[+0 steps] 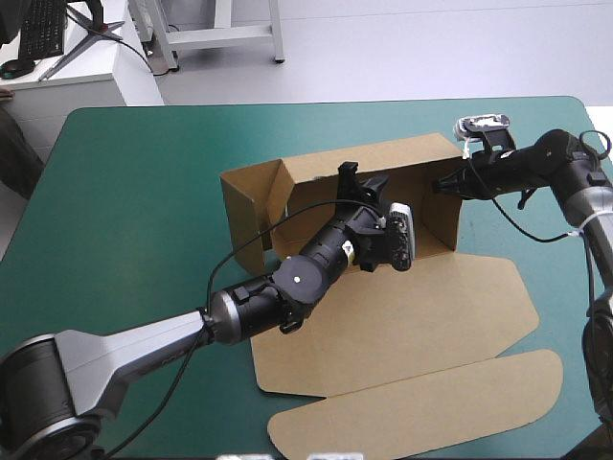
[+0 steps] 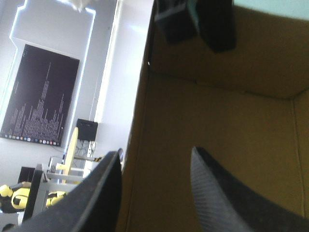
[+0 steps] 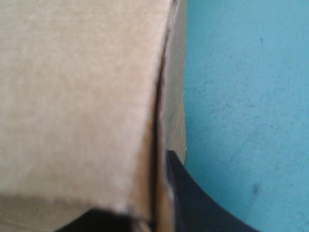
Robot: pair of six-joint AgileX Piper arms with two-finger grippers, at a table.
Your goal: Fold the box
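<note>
The brown box (image 1: 421,316) lies mid-table as an open tray, with its walls raised at the far side and its lid flat toward the front. My left gripper (image 1: 362,180) reaches in over the tray floor to the far wall (image 2: 212,111). It is open (image 2: 155,151), with one black finger inside the tray, the other outside, and the wall's edge between them. My right gripper (image 1: 448,182) is at the tray's right wall (image 3: 72,96). It is shut on the box (image 3: 149,193), with the board pinched between its fingers (image 3: 193,193).
The flat lid and its long rounded flap (image 1: 421,407) stretch toward the table's front edge. Bare teal-green cover (image 1: 124,211) lies left of the box, and more (image 3: 241,96) just outside the right wall. A white cabinet (image 1: 86,77) stands beyond the far left corner.
</note>
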